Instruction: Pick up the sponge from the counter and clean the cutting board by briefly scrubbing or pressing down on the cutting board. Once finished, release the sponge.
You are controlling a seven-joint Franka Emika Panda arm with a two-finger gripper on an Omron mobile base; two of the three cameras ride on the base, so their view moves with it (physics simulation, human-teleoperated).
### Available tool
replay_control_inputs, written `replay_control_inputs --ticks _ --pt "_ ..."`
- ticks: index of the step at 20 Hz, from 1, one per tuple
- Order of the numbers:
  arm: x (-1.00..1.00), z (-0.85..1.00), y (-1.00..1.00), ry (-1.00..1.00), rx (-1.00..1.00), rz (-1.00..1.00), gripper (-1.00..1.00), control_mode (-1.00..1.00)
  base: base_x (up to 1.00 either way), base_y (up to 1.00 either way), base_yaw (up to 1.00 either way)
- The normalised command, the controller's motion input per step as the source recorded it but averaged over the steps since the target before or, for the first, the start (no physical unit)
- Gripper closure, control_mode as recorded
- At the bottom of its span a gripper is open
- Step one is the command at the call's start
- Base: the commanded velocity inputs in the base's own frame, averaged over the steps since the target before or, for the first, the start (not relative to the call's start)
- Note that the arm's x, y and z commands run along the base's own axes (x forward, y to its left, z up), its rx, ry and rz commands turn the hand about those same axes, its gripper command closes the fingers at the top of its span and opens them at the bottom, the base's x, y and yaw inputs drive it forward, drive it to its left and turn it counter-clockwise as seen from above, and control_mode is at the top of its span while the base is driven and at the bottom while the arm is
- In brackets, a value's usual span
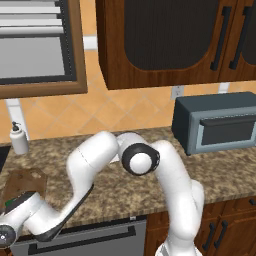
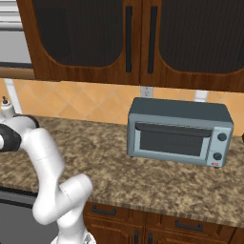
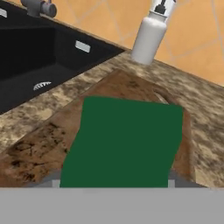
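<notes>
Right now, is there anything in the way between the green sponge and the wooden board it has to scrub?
Nothing visible is in the way. In the hand view the sponge sits right over the cutting board, whose stained wood shows bare around it. The soap bottle stands farther back on the counter, beyond the board.

Worktop (image 1: pixel 125 195): speckled brown-and-beige stone, polished look. Cutting board (image 3: pixel 39 144): brown wood, mottled with dark stains, matt. Sponge (image 3: pixel 124 140): flat dark green top, matt, no visible texture. Soap bottle (image 3: pixel 148 37): smooth white plastic. Sink (image 3: pixel 30 57): black, matt. Toaster oven (image 2: pixel 178 131): grey-blue metal, satin. Cabinets (image 2: pixel 138 43): dark wood, smooth.
</notes>
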Motion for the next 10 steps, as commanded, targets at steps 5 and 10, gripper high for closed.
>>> replay_control_inputs --ticks 5,10 --pt "0.28 0.01 -0.42 -0.01 0.17 0.0 1.0 -1.0 0.0 0.0 0.0" --pt "0.58 -0.14 0.02 0.0 0.07 0.0 1.0 -1.0 0.0 0.0 0.0"
